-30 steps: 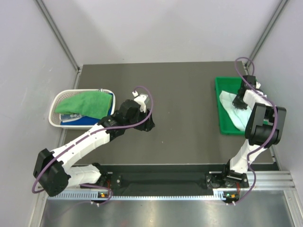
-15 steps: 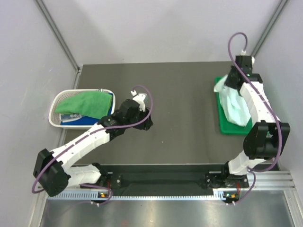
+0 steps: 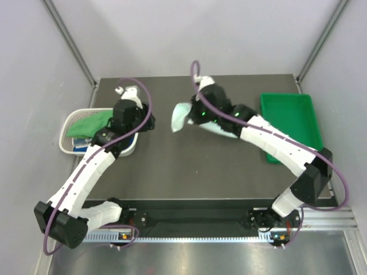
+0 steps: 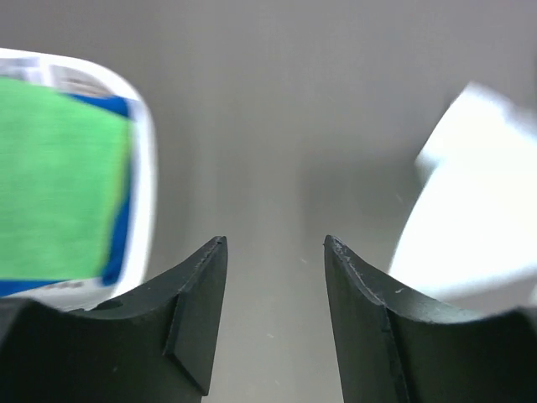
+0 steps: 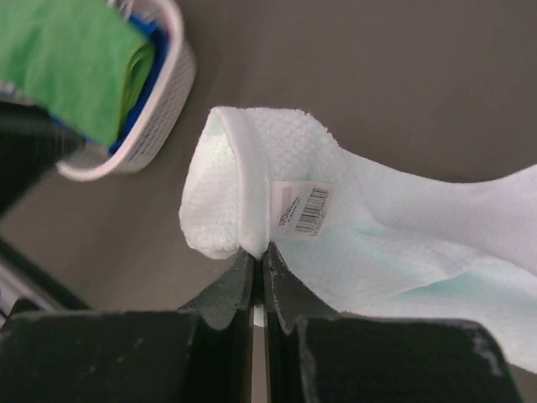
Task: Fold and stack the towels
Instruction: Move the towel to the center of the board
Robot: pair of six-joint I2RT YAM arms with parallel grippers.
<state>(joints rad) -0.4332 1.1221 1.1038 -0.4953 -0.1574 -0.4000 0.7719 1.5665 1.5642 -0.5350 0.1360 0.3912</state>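
My right gripper (image 5: 259, 249) is shut on the edge of the pale mint towel (image 5: 403, 227), which carries a barcode label. In the top view the right gripper (image 3: 192, 114) holds this towel (image 3: 182, 116) above the middle of the table, the cloth trailing back under the arm. My left gripper (image 4: 275, 243) is open and empty; in the top view it (image 3: 143, 127) hovers beside the white basket (image 3: 65, 130). A bright green towel (image 3: 92, 121) lies in the basket over a royal blue towel (image 5: 141, 84). The mint towel shows blurred at the right of the left wrist view (image 4: 478, 210).
A rigid green tray (image 3: 289, 123) stands at the right of the dark table (image 3: 189, 166), with nothing in it. Grey walls enclose the table on three sides. The arms' bases sit at the near edge.
My right arm has swung left from the green tray to the table's middle, carrying the mint towel out of the tray. My left arm has moved back and left, toward the basket.
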